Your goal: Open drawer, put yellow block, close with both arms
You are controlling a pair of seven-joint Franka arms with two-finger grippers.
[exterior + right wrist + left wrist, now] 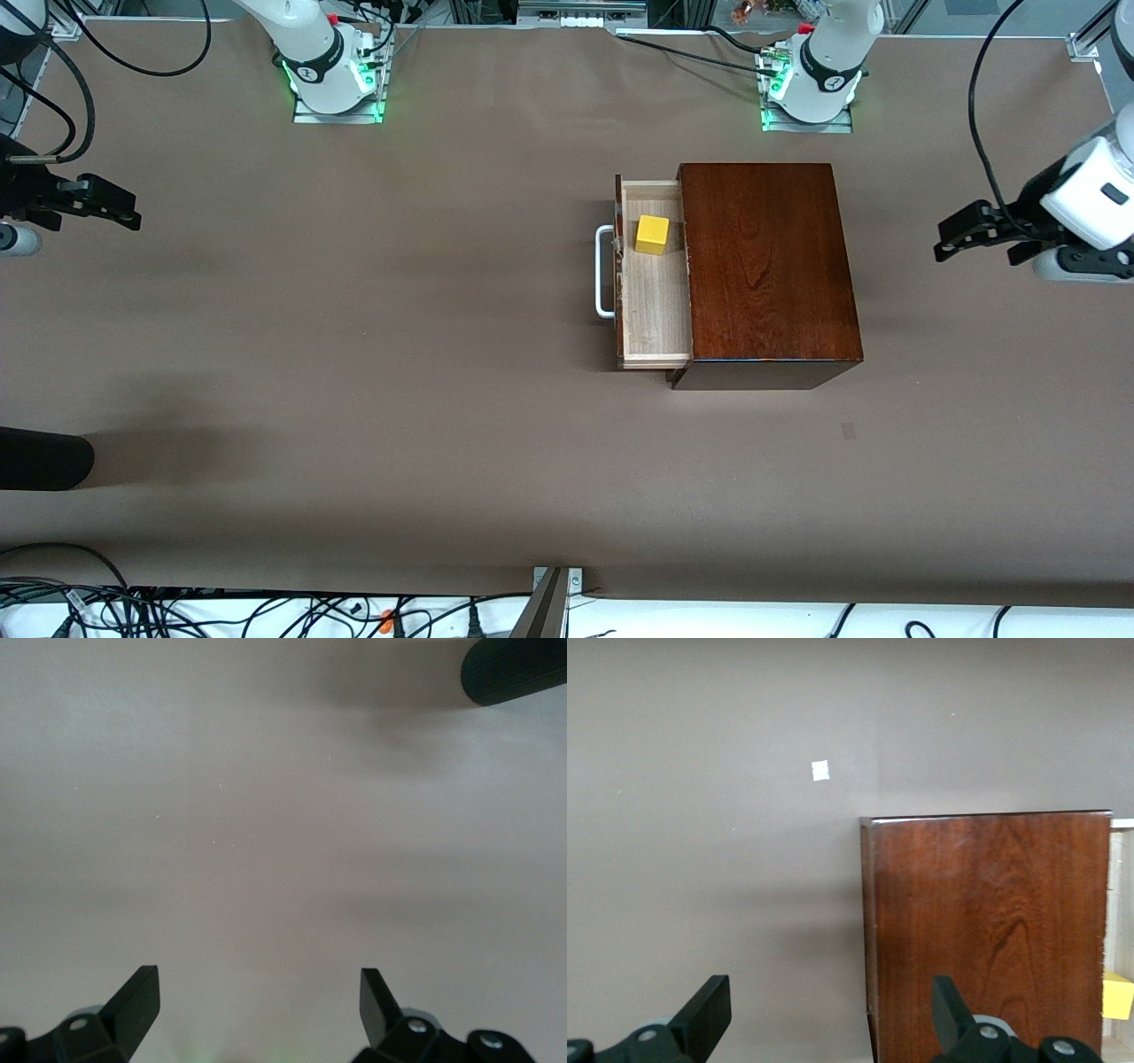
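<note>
We hold the left gripper (946, 241) and right gripper (124, 213) empty, jaws apart, well clear; the yellow block (652, 235) sits inside the open drawer (654, 310), awaiting closing.

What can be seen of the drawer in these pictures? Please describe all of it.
The drawer is pulled partly out of the glossy dark mahogany box, toward the right arm's end of the table. Its inside looks like pale, bare wood; its front is dark reddish-brown and carries a white U-shaped handle. A yellow cube sits inside it, in the part farther from the front camera. Neither end effector touches it.
</note>
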